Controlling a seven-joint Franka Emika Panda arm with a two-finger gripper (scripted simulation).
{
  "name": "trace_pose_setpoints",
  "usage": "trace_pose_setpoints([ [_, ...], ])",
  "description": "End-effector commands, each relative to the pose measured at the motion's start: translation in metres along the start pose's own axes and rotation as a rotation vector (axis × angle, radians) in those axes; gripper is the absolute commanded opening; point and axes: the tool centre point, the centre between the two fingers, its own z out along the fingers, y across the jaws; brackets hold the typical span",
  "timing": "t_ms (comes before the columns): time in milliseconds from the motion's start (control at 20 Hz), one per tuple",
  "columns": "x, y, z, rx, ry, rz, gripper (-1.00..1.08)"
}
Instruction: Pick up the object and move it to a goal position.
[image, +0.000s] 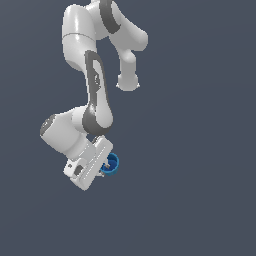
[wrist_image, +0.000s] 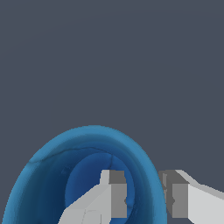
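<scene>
The object is a small blue cup (image: 112, 164) with a hollow inside and a thin rim. In the exterior view it sits at the tip of my white gripper (image: 106, 167), below the bent arm. In the wrist view the cup (wrist_image: 52, 175) fills the lower part, its opening facing the camera. One finger (wrist_image: 111, 197) is inside the cup and the other finger (wrist_image: 177, 197) is outside it, with the cup's wall between them. My gripper (wrist_image: 144, 199) is shut on that wall.
Only a plain dark grey background shows around the arm in both views. No goal marker, table edge or other object is in view.
</scene>
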Motion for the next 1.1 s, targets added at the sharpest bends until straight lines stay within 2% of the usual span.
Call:
trace_pose_setpoints([
  [0, -0.001, 0.000, 0.001, -0.001, 0.000, 0.001, -1.00],
  [600, 0.001, -0.002, -0.001, -0.001, 0.000, -0.001, -1.00],
  [1050, 0.011, -0.020, -0.016, -0.001, -0.002, 0.000, -1.00],
])
